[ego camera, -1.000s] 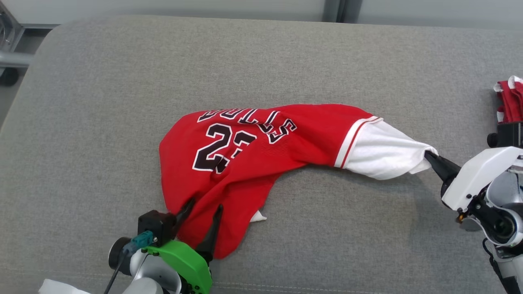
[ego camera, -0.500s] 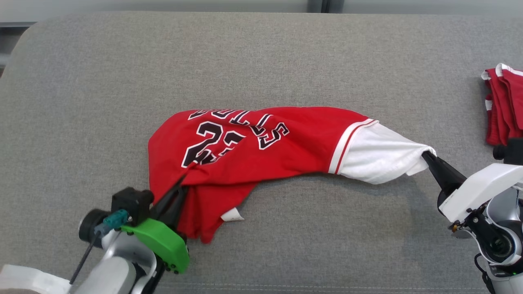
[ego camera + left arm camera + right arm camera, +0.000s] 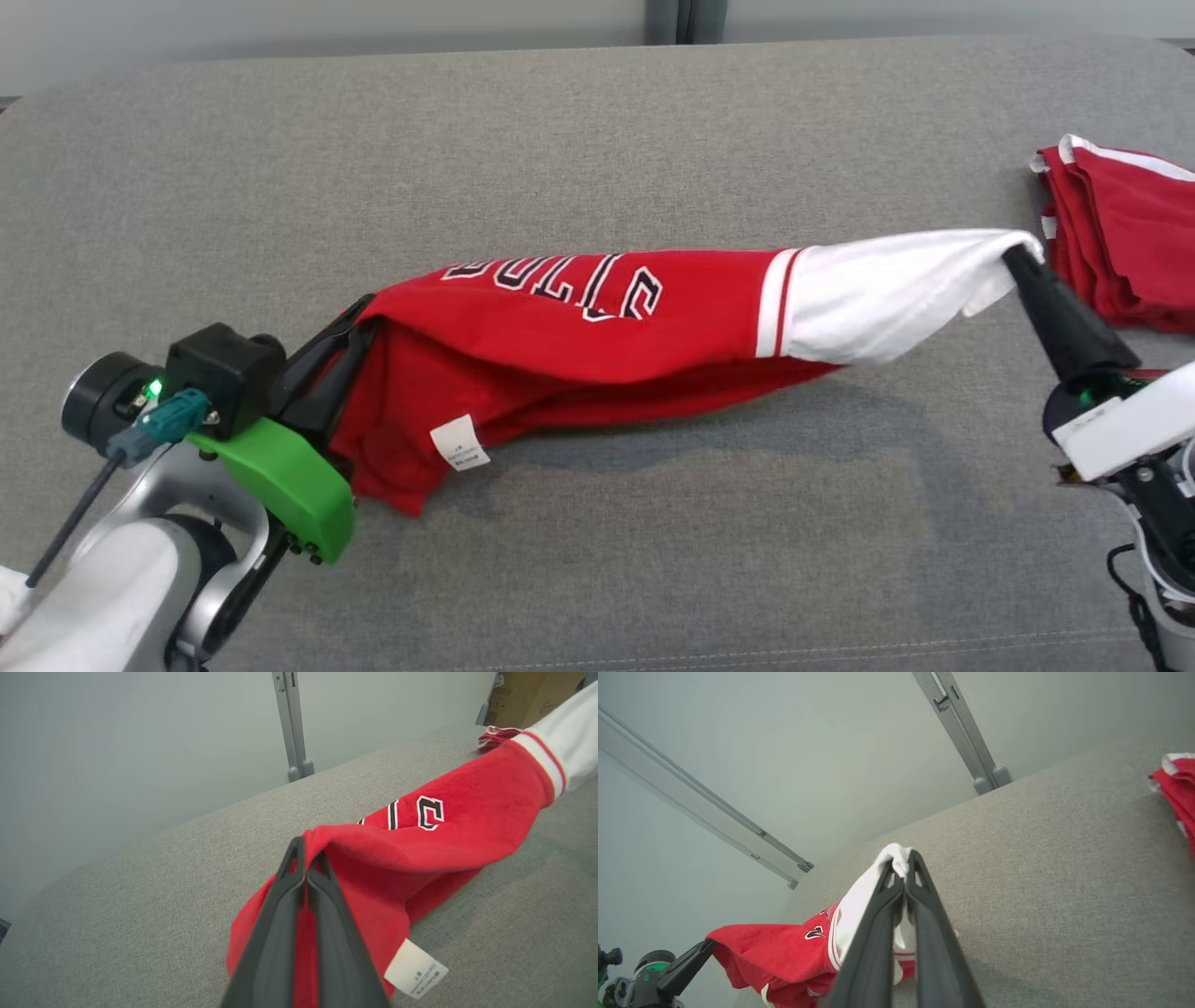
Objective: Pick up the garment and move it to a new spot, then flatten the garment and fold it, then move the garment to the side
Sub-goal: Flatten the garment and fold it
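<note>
The garment (image 3: 597, 317) is a red jersey with black and white lettering and a white sleeve end. It hangs stretched between both grippers, above the grey padded surface (image 3: 597, 121). My left gripper (image 3: 359, 313) is shut on its red end at the left, seen close up as the left gripper (image 3: 306, 856) pinching red cloth (image 3: 420, 844). My right gripper (image 3: 1013, 254) is shut on the white end at the right; the right wrist view shows the right gripper (image 3: 902, 858) clamping white fabric (image 3: 859, 900). A white label (image 3: 459, 443) dangles below the red part.
A second red garment (image 3: 1130, 238) lies folded at the far right of the surface, just behind my right gripper. A pale wall with a grey metal post (image 3: 292, 723) stands behind the surface's far edge.
My left gripper closed on the red end. Both grippers then lifted and drew apart, raising the jersey off the surface and pulling it taut. The head view has shifted too.
</note>
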Controlling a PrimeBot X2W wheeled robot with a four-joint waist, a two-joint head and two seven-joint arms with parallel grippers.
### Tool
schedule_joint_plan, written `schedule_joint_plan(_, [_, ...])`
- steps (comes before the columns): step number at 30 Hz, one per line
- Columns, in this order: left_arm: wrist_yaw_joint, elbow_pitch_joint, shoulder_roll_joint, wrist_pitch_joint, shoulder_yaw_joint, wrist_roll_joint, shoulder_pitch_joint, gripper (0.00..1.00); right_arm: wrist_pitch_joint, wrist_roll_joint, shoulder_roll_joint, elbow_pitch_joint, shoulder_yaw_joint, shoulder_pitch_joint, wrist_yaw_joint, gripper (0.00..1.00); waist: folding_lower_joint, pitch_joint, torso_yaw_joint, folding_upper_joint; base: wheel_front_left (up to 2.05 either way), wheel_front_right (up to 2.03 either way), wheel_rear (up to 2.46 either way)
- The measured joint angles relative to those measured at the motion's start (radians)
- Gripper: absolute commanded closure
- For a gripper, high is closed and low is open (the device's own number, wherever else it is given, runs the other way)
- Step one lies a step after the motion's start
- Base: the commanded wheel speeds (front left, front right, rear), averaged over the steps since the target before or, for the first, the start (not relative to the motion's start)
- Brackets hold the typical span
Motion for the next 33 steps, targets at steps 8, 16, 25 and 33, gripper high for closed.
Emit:
schedule_joint_plan(8, [-0.034,-0.187,0.050,0.141,0.048,-0.206,0.053,1.00,-0.008,0.043,-0.055,-0.127,-0.154,0.004,-0.029,1.00,0.0000,-0.032,-0.037,0.0000,0.00,0.00,0.00])
schedule_joint_plan(16, [-0.067,-0.130,0.051,0.360,0.038,-0.469,0.038,1.00,0.063,0.087,-0.037,-0.103,-0.033,-0.010,-0.028,1.00,0.0000,0.019,-0.041,0.0001,0.00,0.00,0.00])
schedule_joint_plan(25, [-0.065,0.050,0.105,0.472,0.072,-0.432,-0.157,1.00,0.025,-0.066,-0.027,0.023,0.040,-0.221,-0.028,1.00,0.0000,0.112,-0.069,0.0000,0.00,0.00,0.00])
schedule_joint_plan(33, [-0.111,0.160,0.108,0.523,0.012,-0.415,-0.211,1.00,-0.003,-0.149,0.003,0.215,0.141,-0.239,-0.027,1.00,0.0000,0.186,-0.108,0.0000,0.00,0.00,0.00])
